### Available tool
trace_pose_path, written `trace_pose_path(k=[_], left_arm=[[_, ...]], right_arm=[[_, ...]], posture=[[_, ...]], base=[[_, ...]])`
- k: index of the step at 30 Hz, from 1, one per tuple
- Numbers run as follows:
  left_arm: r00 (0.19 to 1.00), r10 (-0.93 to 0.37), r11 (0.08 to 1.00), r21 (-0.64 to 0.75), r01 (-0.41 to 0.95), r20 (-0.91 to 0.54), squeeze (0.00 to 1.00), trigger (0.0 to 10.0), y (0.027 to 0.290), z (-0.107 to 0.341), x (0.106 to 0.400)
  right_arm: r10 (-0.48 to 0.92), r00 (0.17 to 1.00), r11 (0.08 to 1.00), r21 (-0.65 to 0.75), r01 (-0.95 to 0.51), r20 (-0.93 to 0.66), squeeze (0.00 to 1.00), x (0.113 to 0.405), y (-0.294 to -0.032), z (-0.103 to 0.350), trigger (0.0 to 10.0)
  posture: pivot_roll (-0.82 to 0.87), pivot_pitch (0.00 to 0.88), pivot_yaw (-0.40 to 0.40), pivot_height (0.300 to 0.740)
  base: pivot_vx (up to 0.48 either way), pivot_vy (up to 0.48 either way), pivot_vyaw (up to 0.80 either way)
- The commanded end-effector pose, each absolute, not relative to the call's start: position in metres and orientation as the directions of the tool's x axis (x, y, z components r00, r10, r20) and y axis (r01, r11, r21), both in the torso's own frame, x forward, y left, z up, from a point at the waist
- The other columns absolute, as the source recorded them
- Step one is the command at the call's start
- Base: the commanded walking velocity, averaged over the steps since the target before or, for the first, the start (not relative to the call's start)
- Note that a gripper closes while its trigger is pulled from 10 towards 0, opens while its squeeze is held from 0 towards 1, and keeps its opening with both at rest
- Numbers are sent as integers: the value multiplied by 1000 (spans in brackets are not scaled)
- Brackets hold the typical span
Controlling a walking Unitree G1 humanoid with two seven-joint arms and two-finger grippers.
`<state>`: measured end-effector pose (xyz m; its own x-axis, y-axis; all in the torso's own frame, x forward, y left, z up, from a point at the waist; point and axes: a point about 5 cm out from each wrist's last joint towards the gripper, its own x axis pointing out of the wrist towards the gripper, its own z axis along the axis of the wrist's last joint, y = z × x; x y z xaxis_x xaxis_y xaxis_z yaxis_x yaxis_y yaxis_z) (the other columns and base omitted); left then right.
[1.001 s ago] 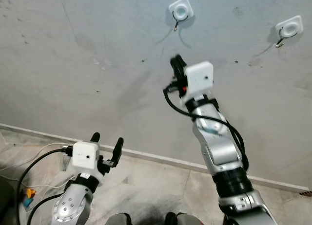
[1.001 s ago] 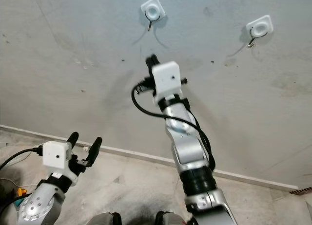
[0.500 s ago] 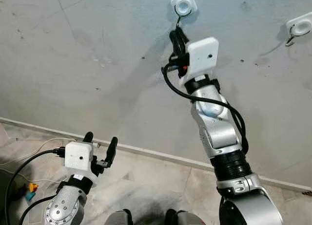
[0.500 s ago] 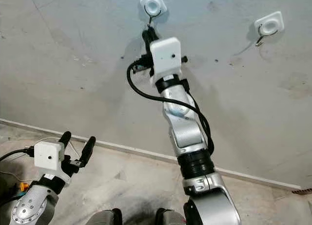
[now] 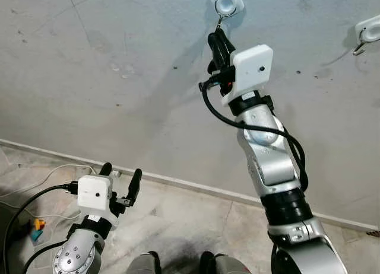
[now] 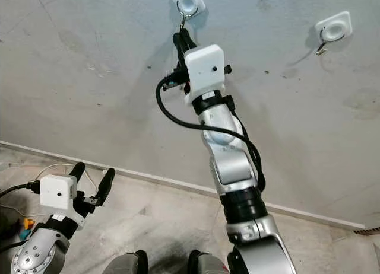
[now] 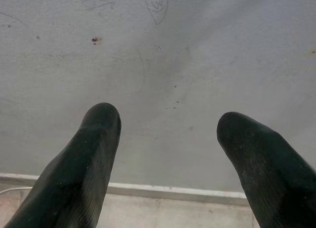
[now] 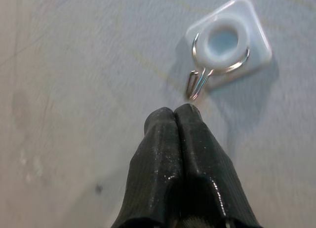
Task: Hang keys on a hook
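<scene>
Right fingers (image 8: 180, 114) pressed together, nothing visibly held, just below wall hook (image 8: 217, 65); left fingers (image 7: 98, 134) spread, empty.

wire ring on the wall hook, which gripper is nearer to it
Right. The right gripper, fingers shut, sits just below the wire ring on the hook. The left gripper hangs open far below, near the floor.

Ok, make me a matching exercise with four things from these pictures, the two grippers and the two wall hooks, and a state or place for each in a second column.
Things:
1. right gripper
2. left gripper
3. left hook
4. right hook

States or places:
A. fingers spread apart, low by the floor
B. on the wall off to the robot's right, nothing near it
C. fingers pressed together, raised to the wall
D. just above the raised fingertips, with a wire ring around its white centre

Pairs: 1-C, 2-A, 3-D, 4-B
</scene>
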<state>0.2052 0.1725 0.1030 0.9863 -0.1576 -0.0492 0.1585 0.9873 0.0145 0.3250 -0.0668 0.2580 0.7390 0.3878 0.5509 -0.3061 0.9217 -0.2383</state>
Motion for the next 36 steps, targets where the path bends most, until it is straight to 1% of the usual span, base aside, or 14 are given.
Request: trace_pose_path(k=[1, 9, 12, 23, 29, 36], left_arm=[[987, -148, 988, 25, 150, -65, 0, 10000, 174, 101, 202], [983, -170, 985, 23, 172, -64, 0, 10000, 170, 101, 207], [982, -177, 984, 22, 179, -62, 0, 10000, 168, 101, 208], [985, -162, 986, 16, 164, -64, 0, 10000, 167, 100, 203], [985, -162, 987, 13, 163, -63, 0, 10000, 166, 100, 203], [984, -167, 986, 6, 167, -64, 0, 10000, 164, 99, 205]], right_arm=[[407, 723, 913, -256, -317, 558, 0, 318, -67, 260, 10000], [411, 721, 911, -265, -315, 557, 0, 308, -69, 262, 10000], [409, 704, 912, -265, -311, 581, 0, 308, -66, 271, 10000], [416, 650, 909, -263, -325, 636, 0, 316, -52, 298, 10000], [419, 633, 907, -261, -332, 651, 0, 321, -47, 306, 10000], [403, 634, 913, -247, -324, 660, 0, 326, -46, 309, 10000]], posture=[[207, 228, -15, 740], [188, 223, -8, 740], [187, 222, -8, 740], [204, 237, -28, 740], [203, 236, -30, 740], [196, 234, -32, 740]], base=[[0, 0, 0], [0, 0, 0], [0, 0, 0], [0, 0, 0], [0, 0, 0], [0, 0, 0]])
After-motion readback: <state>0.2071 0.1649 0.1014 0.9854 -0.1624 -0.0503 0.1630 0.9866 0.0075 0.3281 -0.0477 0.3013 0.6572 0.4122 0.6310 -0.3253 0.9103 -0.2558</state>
